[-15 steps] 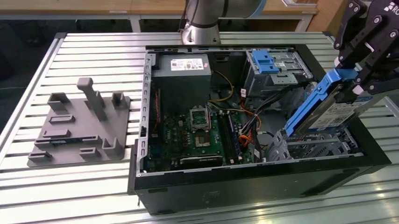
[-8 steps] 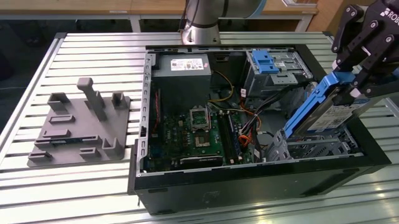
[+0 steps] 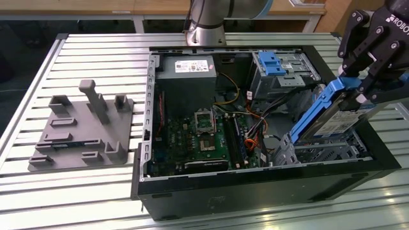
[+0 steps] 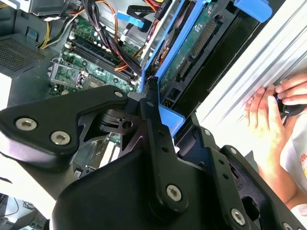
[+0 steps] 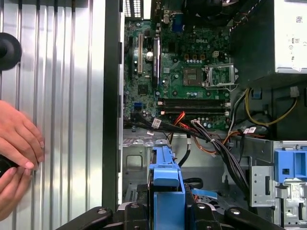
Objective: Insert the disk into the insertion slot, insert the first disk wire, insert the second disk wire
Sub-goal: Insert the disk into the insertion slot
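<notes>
While its white label's print could not be made out, the disk [image 3: 329, 115] stood tilted, upper end pinched between the fingers of the gripper [image 3: 359, 92], lower end at the insertion slot [image 3: 326, 152].

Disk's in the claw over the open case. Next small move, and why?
Probably tip the disk flatter and ease it down. The claw grips its upper end. It stands steeply tilted, lower end at the drive cage, not yet seated.

Black end effector [image 3: 357, 89], silver screws [image 4: 173, 192], grey arm [image 3: 206, 21].
</notes>
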Controlling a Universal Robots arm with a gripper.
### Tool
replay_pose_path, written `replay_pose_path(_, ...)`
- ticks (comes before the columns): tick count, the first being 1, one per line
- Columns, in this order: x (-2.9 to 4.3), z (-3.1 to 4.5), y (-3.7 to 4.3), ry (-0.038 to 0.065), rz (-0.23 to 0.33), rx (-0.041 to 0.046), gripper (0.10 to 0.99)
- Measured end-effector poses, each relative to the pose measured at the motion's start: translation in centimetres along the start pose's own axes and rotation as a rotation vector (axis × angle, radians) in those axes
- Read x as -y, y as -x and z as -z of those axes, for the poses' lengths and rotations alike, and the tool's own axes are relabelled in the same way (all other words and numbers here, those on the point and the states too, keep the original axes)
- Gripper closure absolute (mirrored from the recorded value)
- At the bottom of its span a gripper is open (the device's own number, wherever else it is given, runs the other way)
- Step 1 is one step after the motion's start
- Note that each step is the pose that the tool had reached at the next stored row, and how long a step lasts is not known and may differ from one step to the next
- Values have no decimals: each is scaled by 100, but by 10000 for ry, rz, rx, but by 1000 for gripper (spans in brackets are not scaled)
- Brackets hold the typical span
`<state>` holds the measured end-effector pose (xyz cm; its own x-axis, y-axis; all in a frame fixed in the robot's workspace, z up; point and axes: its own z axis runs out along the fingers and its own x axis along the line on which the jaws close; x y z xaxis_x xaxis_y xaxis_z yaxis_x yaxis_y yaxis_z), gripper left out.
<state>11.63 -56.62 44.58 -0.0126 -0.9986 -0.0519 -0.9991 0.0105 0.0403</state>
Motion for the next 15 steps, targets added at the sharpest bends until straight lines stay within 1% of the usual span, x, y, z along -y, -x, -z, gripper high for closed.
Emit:
replay_pose_path(7, 6, -59, -3, 4, 0, 2, 722)
replay_pose_path(9, 9, -94, -5, 14, -1, 1, 722)
replay_pose_path(15, 14, -154, -9, 29, -2, 2, 722)
